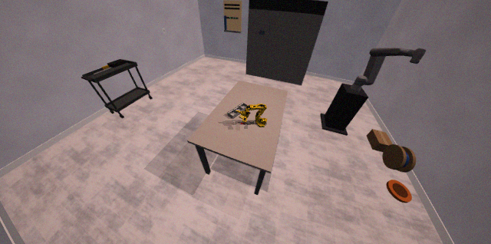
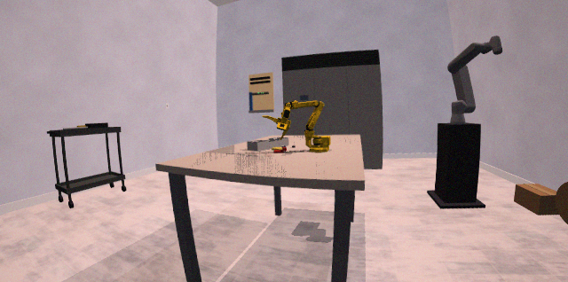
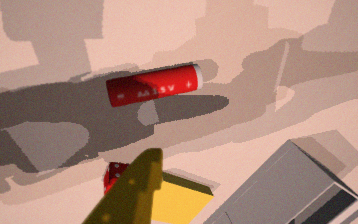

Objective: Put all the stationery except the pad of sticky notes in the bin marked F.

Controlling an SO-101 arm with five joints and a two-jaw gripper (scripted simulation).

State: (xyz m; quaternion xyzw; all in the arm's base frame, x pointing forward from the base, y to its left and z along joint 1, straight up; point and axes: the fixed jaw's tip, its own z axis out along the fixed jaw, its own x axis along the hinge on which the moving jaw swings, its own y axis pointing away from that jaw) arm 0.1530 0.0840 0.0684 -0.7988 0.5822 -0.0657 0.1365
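Note:
In the wrist view a red cylinder with a silver end and a plus mark, like a battery (image 3: 152,86), lies on the table below my gripper. A yellow square pad (image 3: 182,202) lies at the bottom edge, with a small red die (image 3: 113,175) beside it. The corner of a grey bin (image 3: 290,192) shows at the lower right; its mark is not visible. One yellow jaw of my gripper (image 3: 142,172) reaches in from below, partly covering the pad. In the exterior view the gripper (image 2: 275,125) hangs open and empty above the table, over the red item (image 2: 279,150).
The grey bins (image 2: 267,144) stand in a row on the table left of the arm's base (image 2: 318,142); they also show in the top view (image 1: 237,110). A black cart (image 1: 115,84), a dark cabinet (image 1: 284,41) and a grey arm on a pedestal (image 1: 345,107) stand off the table.

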